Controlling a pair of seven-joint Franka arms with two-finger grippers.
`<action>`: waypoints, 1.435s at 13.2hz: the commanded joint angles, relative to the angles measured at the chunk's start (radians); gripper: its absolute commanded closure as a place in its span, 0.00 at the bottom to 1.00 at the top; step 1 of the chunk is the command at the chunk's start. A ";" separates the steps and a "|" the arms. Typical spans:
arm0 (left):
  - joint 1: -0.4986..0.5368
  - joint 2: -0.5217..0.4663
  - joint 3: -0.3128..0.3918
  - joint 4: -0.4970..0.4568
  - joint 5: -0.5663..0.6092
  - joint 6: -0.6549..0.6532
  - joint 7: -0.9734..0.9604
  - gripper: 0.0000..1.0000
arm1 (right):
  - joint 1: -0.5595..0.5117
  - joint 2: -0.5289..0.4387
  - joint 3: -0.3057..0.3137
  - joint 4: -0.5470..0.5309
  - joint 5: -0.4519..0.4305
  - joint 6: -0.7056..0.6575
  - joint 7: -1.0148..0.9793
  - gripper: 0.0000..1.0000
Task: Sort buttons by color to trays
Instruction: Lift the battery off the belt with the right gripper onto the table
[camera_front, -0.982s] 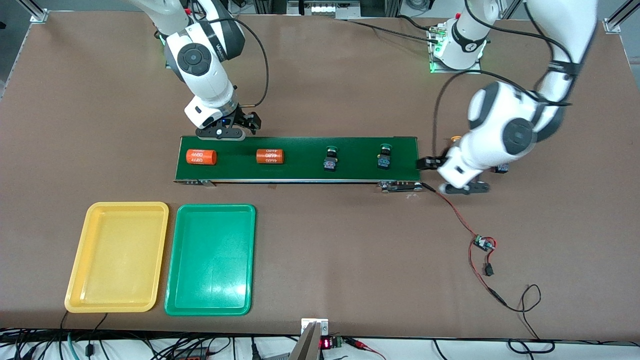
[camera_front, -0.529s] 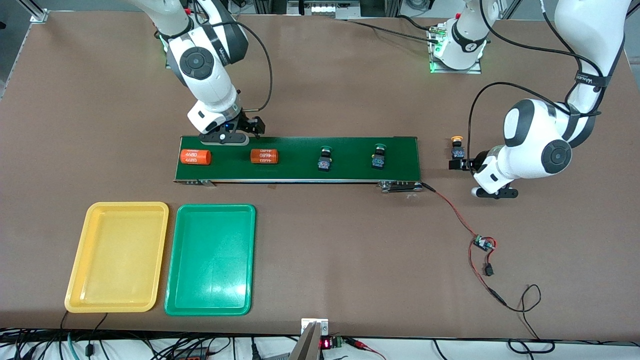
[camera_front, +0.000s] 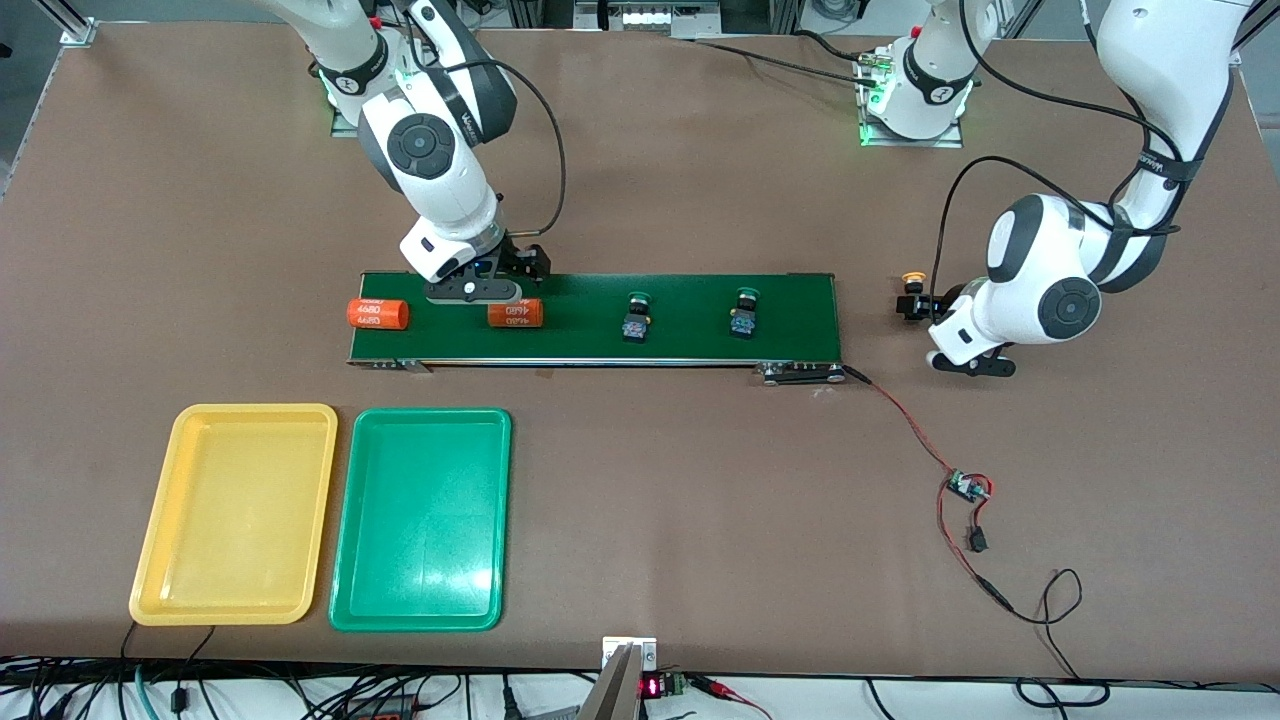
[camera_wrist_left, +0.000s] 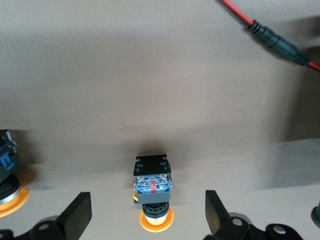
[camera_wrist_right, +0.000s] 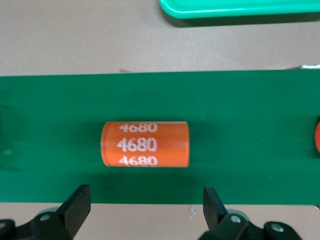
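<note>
Two green-capped buttons (camera_front: 635, 316) (camera_front: 743, 312) lie on the dark green belt (camera_front: 690, 295). A yellow-capped button (camera_front: 911, 296) lies on the table just off the belt's end, at the left arm's end. My left gripper (camera_front: 972, 364) hangs open beside it. In the left wrist view that button (camera_wrist_left: 152, 190) shows between the spread fingers of the left gripper (camera_wrist_left: 147, 209), untouched, and another yellow-capped button (camera_wrist_left: 7, 187) is at the edge. My right gripper (camera_front: 470, 292) is open over the belt, with nothing between its fingers (camera_wrist_right: 77, 205). The yellow tray (camera_front: 235, 510) and green tray (camera_front: 420, 515) are empty.
Two orange cylinders (camera_front: 377, 314) (camera_front: 515, 314) lie on the belt at the right arm's end; one (camera_wrist_right: 145, 144) lies just ahead of the right gripper. A red wire runs from the belt's end to a small circuit board (camera_front: 965, 487).
Cylinders and green buttons have slid along the belt toward the right arm's end. The right gripper moved along the belt to the second cylinder. The left arm swung outward, uncovering the yellow button.
</note>
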 joint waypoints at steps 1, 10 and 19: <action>0.015 -0.004 -0.008 -0.064 0.022 0.086 0.007 0.00 | 0.025 0.032 -0.004 0.050 0.006 -0.009 0.063 0.00; 0.020 0.028 -0.008 -0.091 0.022 0.091 0.004 0.00 | 0.019 0.049 -0.004 0.062 0.008 -0.013 0.098 0.00; 0.030 0.027 -0.010 -0.082 0.020 0.091 0.002 0.80 | 0.013 0.033 -0.012 0.091 0.008 -0.102 0.081 0.00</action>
